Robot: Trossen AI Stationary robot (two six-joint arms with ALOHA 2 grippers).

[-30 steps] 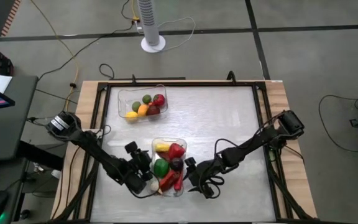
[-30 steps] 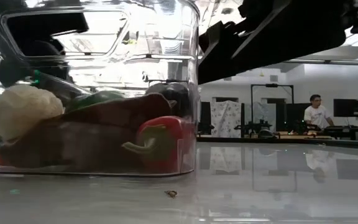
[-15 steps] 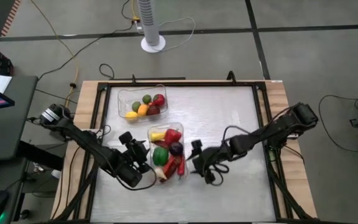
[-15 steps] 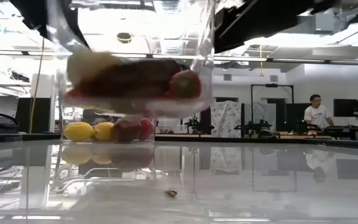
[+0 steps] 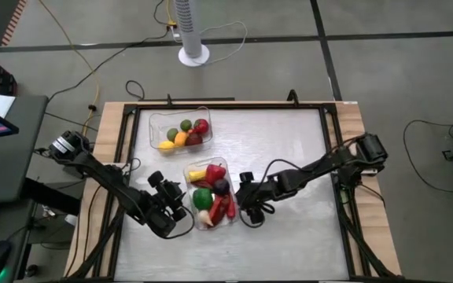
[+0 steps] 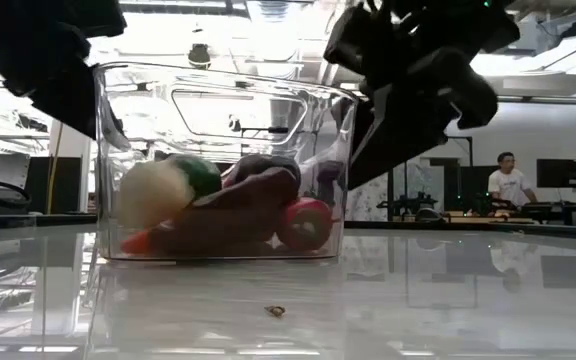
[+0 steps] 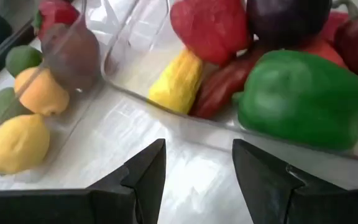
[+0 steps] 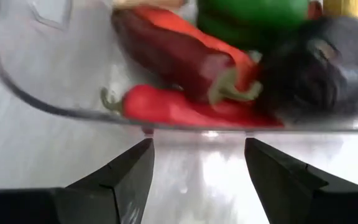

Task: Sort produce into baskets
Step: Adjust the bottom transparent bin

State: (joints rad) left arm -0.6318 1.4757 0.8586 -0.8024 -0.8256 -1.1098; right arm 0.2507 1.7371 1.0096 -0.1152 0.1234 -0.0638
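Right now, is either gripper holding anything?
Nothing sits between either gripper's fingers: left gripper and right gripper stand open, flanking the vegetable basket.

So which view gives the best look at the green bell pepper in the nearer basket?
The left wrist view: the green bell pepper shows large and clear at the upper right. The high view shows it as a small green blob; in the low view only a sliver peeks behind a white piece; the right wrist view catches just its blurred edge.
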